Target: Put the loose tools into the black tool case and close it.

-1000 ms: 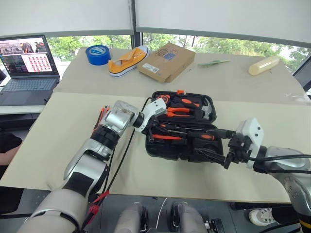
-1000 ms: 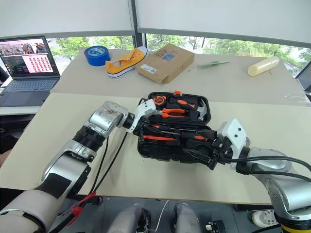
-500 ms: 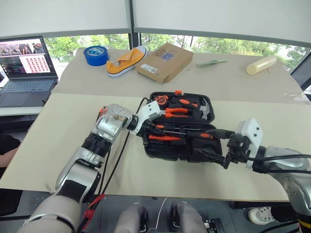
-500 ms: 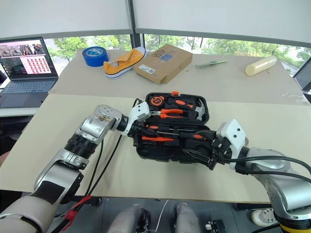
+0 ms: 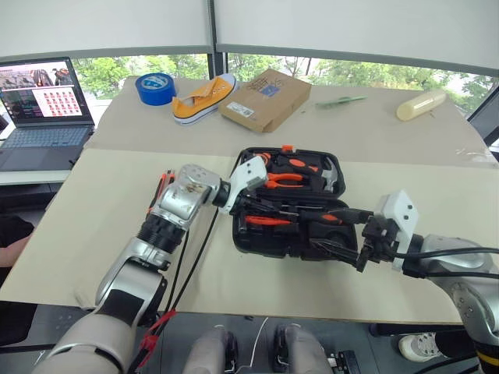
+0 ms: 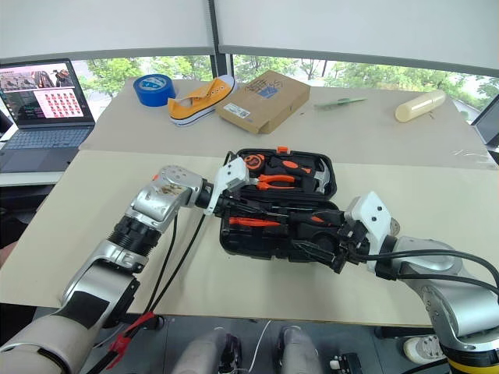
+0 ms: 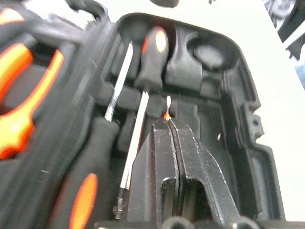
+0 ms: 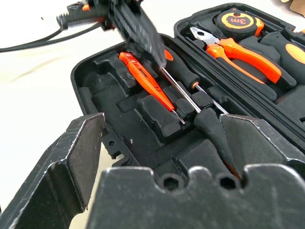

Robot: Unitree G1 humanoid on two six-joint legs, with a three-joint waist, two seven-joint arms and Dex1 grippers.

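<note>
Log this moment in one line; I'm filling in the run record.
case: open, on table | tester screwdriver: slotted | left gripper: shut, over case | right gripper: open, at case's right end

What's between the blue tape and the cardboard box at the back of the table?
A yellow shoe with a white sole lies between the blue tape roll and the brown cardboard box, as the left eye view shows.

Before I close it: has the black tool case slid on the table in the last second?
No. The black tool case sits just where it did, judged against the cardboard box behind it.
</note>
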